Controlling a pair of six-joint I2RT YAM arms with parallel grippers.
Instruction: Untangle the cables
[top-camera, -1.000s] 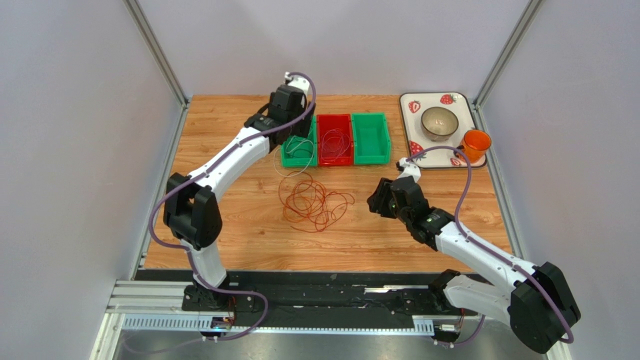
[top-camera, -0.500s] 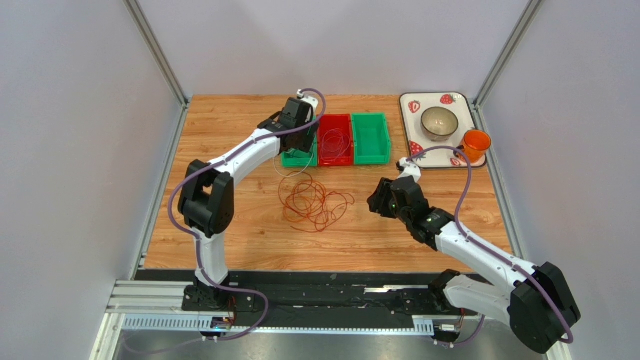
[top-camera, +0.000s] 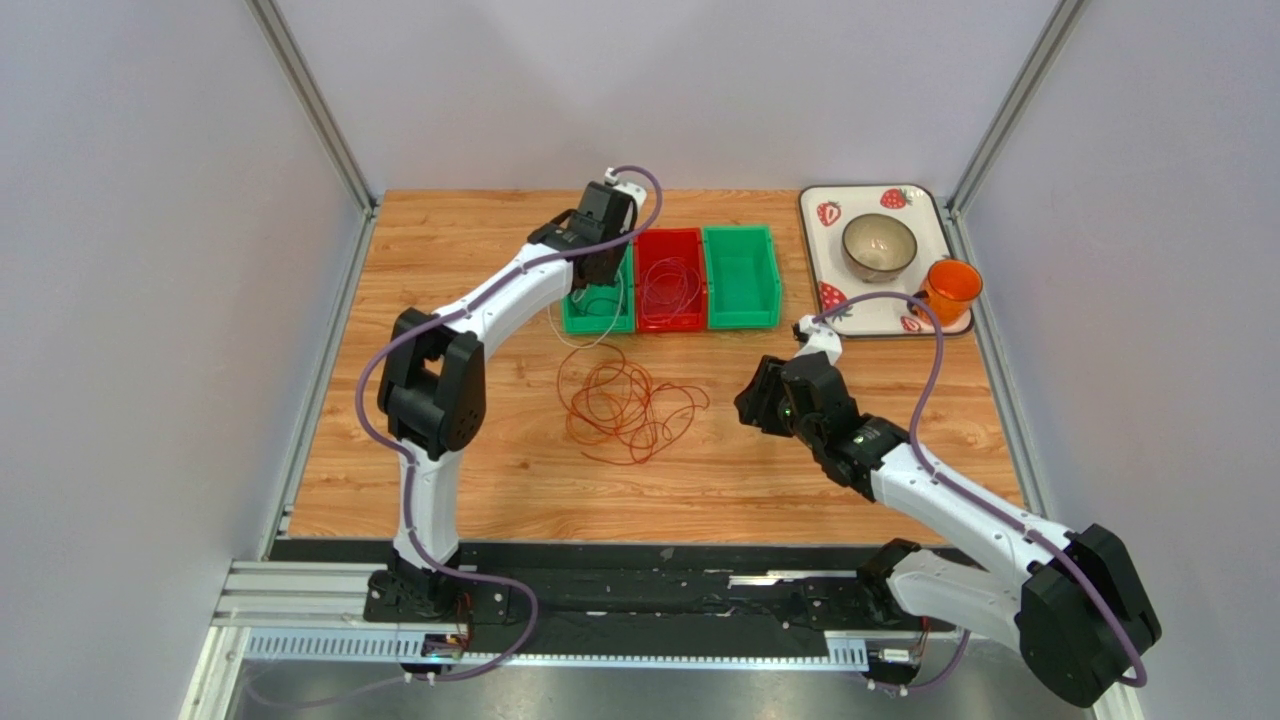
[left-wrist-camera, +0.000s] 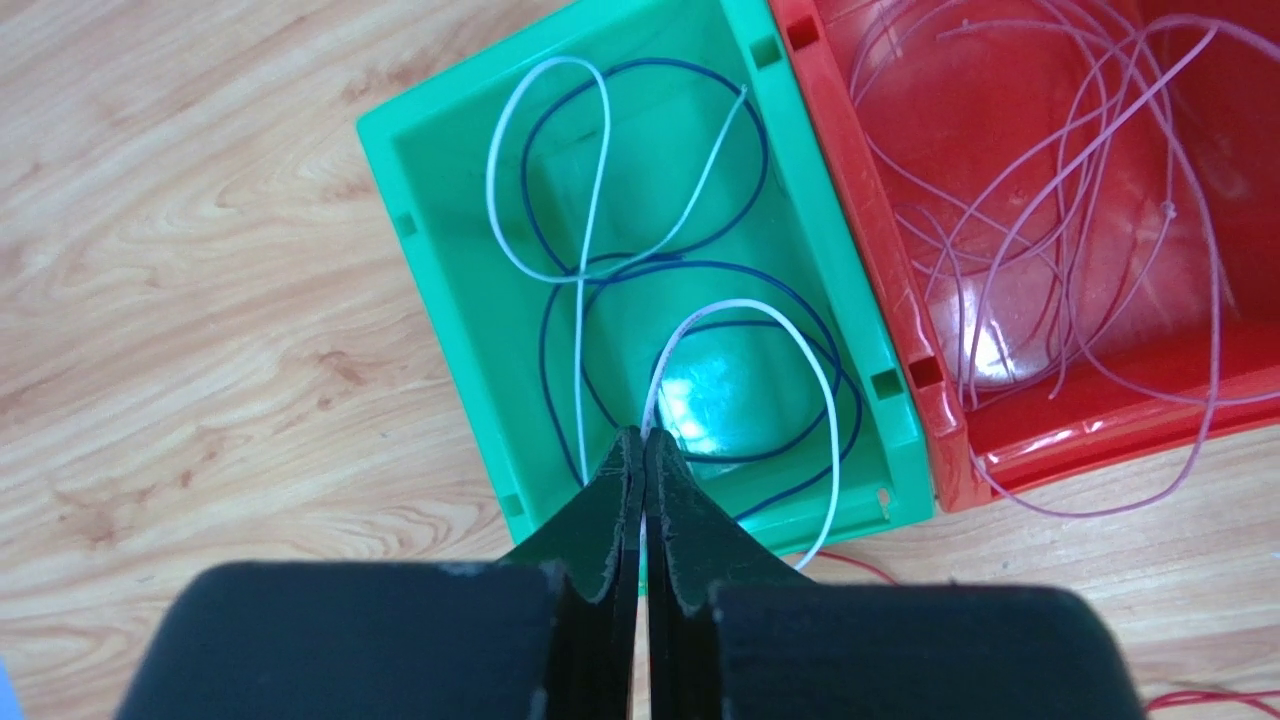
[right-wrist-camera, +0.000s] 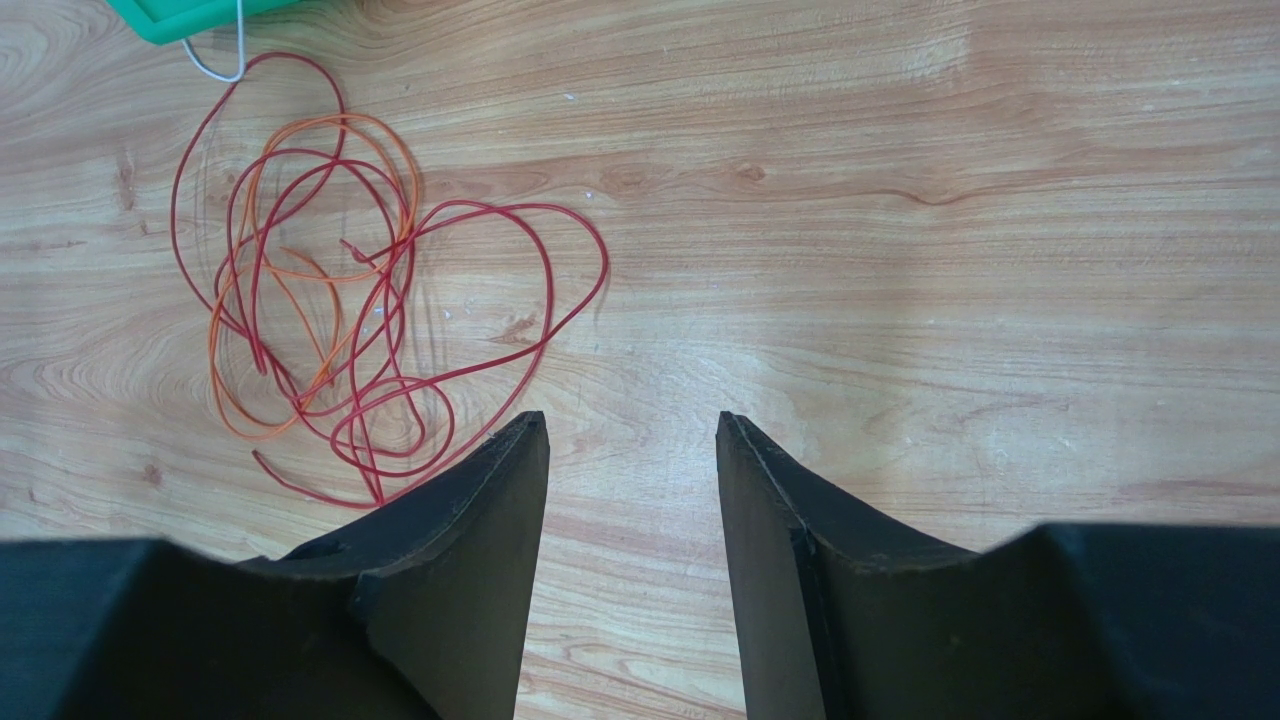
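Right now my left gripper (left-wrist-camera: 645, 438) hangs over the near end of the left green bin (left-wrist-camera: 451, 285), slightly left of the table's middle, with its fingers pressed flat together. A white cable (left-wrist-camera: 595, 165) and a blue cable (left-wrist-camera: 706, 267) lie looped over each other inside that bin. One bend of the white cable runs straight up to my fingertips, but I cannot tell whether it is nipped between them or only passes under them. Its other end spills over the bin's near wall onto the table (right-wrist-camera: 977, 225).

Just right of that bin, touching it, the red bin (left-wrist-camera: 842, 195) holds a loose mass of pink cables (left-wrist-camera: 1052, 210), and one strand droops over its near wall.

My right gripper (right-wrist-camera: 631, 428) hovers above bare wood right of centre, its jaws parted and nothing between them. Left of it, near the green bin's near side, a tangle (right-wrist-camera: 323, 300) of red and orange cables lies on the table in overlapping loops, apart from both my grippers.
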